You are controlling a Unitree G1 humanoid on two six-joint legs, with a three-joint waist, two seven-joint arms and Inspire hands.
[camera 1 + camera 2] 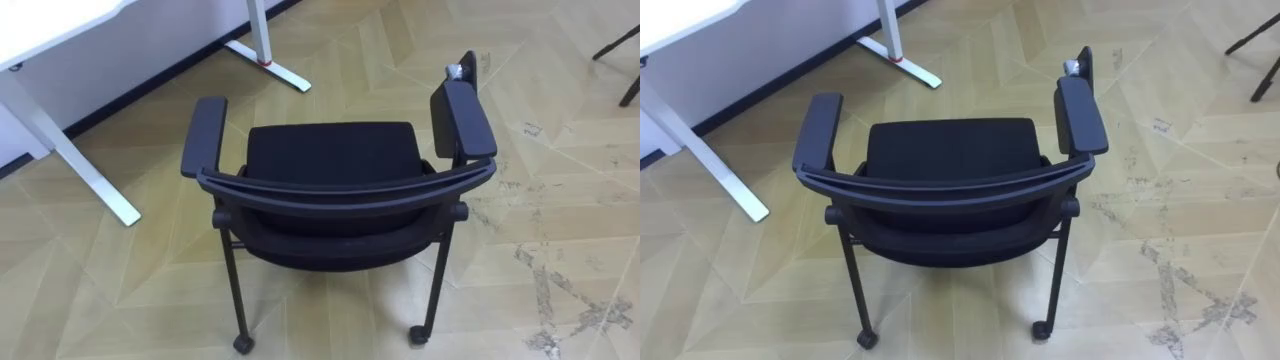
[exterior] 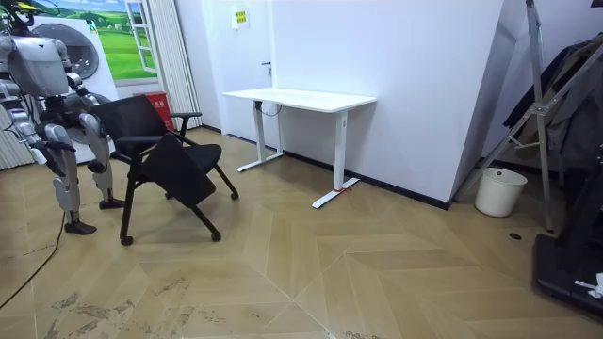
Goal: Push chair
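Observation:
A black chair (image 1: 335, 160) on castors stands right in front of me, seen from above and behind. Its curved backrest rail (image 1: 345, 190) is nearest to me. The left armrest (image 1: 205, 135) and right armrest (image 1: 468, 120) point away from me, and a small folded panel (image 1: 463, 68) sticks up at the right armrest's far end. In the room view I stand at the room view's left, just behind the chair (image 2: 165, 160), which faces the white desk. My arms show there small and partly behind the backrest. The hands are too small to read.
A white desk (image 1: 50, 25) stands ahead to the left, with a slanted leg (image 1: 95, 180) and a foot bar (image 1: 272, 68) on the floor. Dark stand legs (image 1: 625, 60) are at the far right. The wooden floor is scuffed on the right. A white bucket (image 2: 499, 191) stands by the wall.

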